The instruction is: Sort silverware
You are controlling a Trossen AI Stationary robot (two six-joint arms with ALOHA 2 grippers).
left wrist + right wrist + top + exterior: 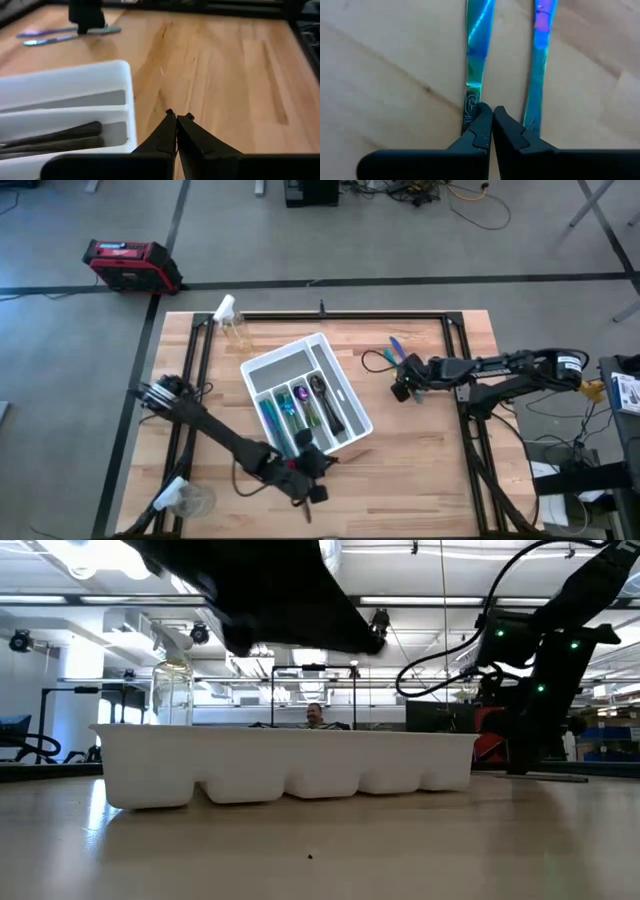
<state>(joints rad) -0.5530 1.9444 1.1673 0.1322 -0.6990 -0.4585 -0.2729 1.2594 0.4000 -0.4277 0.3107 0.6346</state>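
The white tray (262, 367) lies mid-table with teal, purple and dark silverware (300, 408) in its compartments; some dark pieces (55, 137) show in the left wrist view. Two iridescent pieces (396, 350) lie flat on the wood right of the tray, side by side (475, 50) (540, 60). My right gripper (493, 111) is shut, pointing down at the near end of one of them. My left gripper (178, 117) is shut over bare wood by the tray's near corner (125, 70), touching nothing. My right gripper points down with its shut fingertips (481, 116) at the engraved end (471, 102) of one iridescent piece, which lies flat on the table. One finger covers that end. Whether the fingers touch the piece, I cannot tell.
A clear spray bottle (232, 322) stands at the table's far left and another at its near left. Black frame rails (330, 317) run along the table's edges. Bare wood lies between the tray and the right rail (420, 450).
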